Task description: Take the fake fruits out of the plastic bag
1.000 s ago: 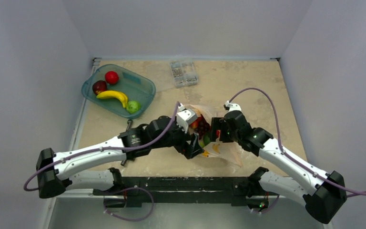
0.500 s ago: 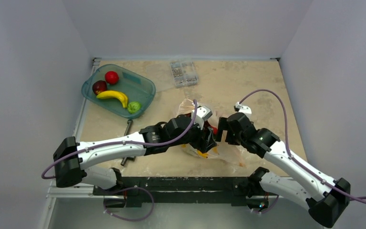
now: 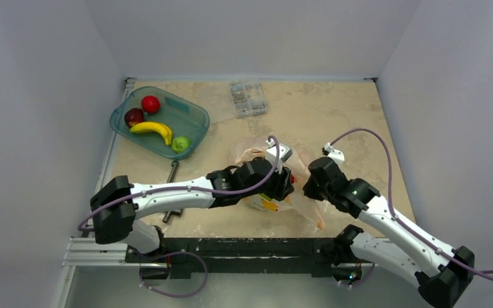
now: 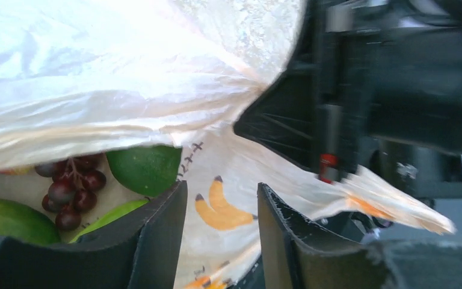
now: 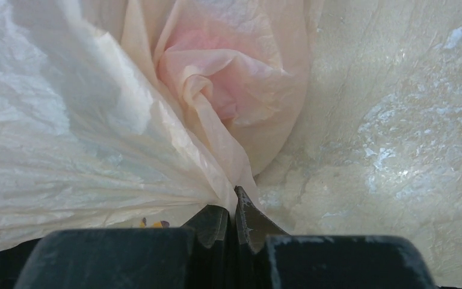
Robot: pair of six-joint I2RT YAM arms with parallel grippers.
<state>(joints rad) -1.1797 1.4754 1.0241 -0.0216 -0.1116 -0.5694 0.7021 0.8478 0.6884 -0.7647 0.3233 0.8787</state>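
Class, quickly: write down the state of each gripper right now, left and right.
Left gripper: open, gripping nothing, at the mouth of the plastic bag.
Right gripper: shut on the plastic bag.

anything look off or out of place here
Nothing spilled or broken. A dark metal tool lies loose on the table near the tray, partly under the left arm. The bag bunches where the right gripper pinches it.

Left arm [image 3: 173, 192] and right arm [image 3: 385, 212] flank the plastic bag [image 3: 308, 206]
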